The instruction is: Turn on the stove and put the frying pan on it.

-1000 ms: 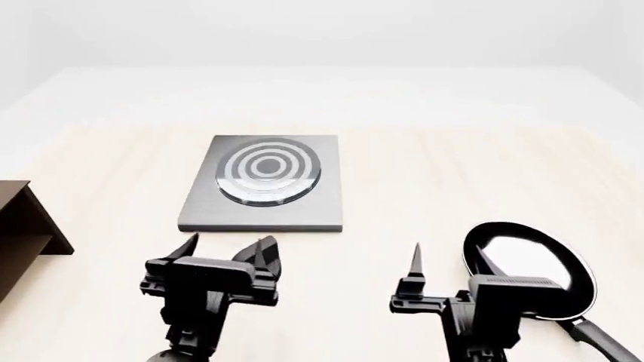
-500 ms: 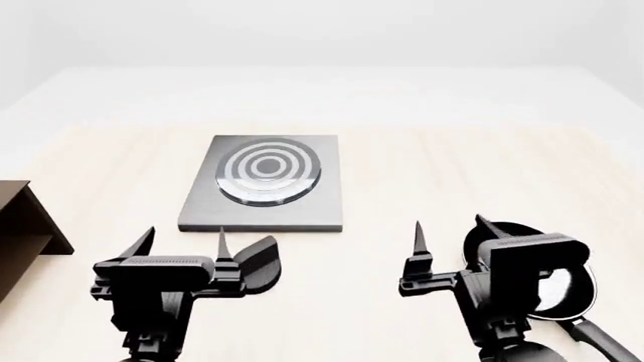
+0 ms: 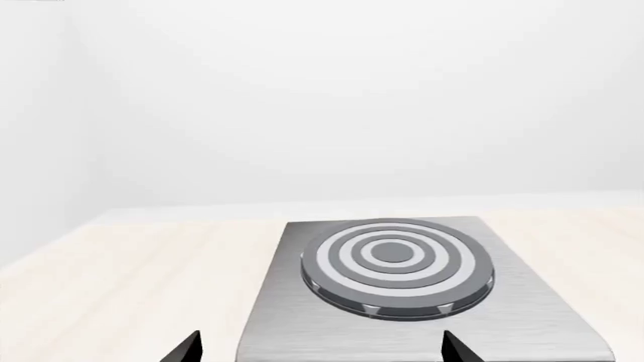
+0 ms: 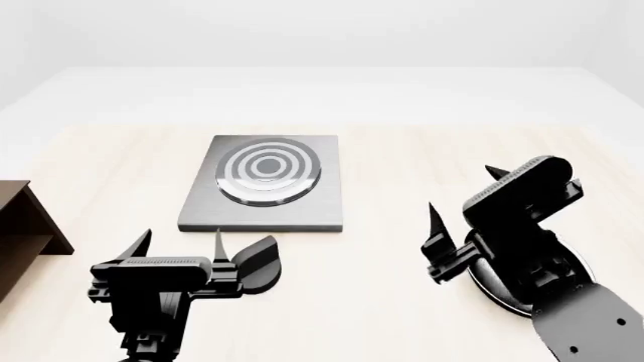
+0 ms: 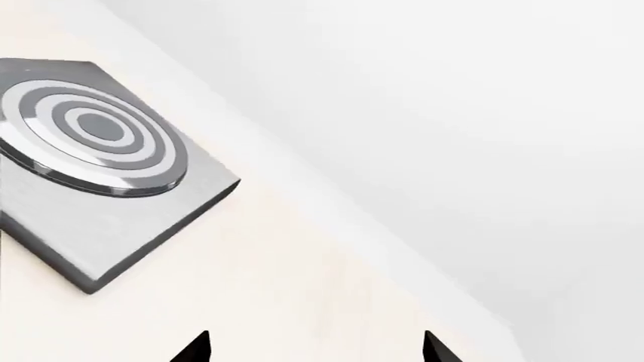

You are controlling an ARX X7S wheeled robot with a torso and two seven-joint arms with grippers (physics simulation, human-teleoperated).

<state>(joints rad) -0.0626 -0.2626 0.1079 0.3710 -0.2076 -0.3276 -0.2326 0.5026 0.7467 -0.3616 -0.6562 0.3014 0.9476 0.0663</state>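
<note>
- Two claws in the head view, both with jaws spread and gripping nothing: left claw point(image 4: 177, 244) low over the pale worktop point(image 4: 403, 166), just short of the near edge of the stove point(image 4: 264, 183); right claw point(image 4: 461, 194) raised and tilted above the frying pan point(image 4: 490, 284).
- Frying pan mostly hidden under the right arm, only a dark sliver of rim visible, flat on the worktop, well apart from the stove, toward the right.
- Stove flat on the worktop, pale and dark rings facing up; knob point(image 4: 259, 264) just beside the left claw; brown shelf point(image 4: 26, 226) at the far left edge.
- Left wrist view: stove point(image 3: 423, 286) straight ahead, fingertips point(image 3: 455, 348) wide apart at its near edge.
- Right wrist view: stove point(image 5: 111, 188) seen at a slant, fingertips point(image 5: 435, 347) spread over bare worktop point(image 5: 302, 286).
</note>
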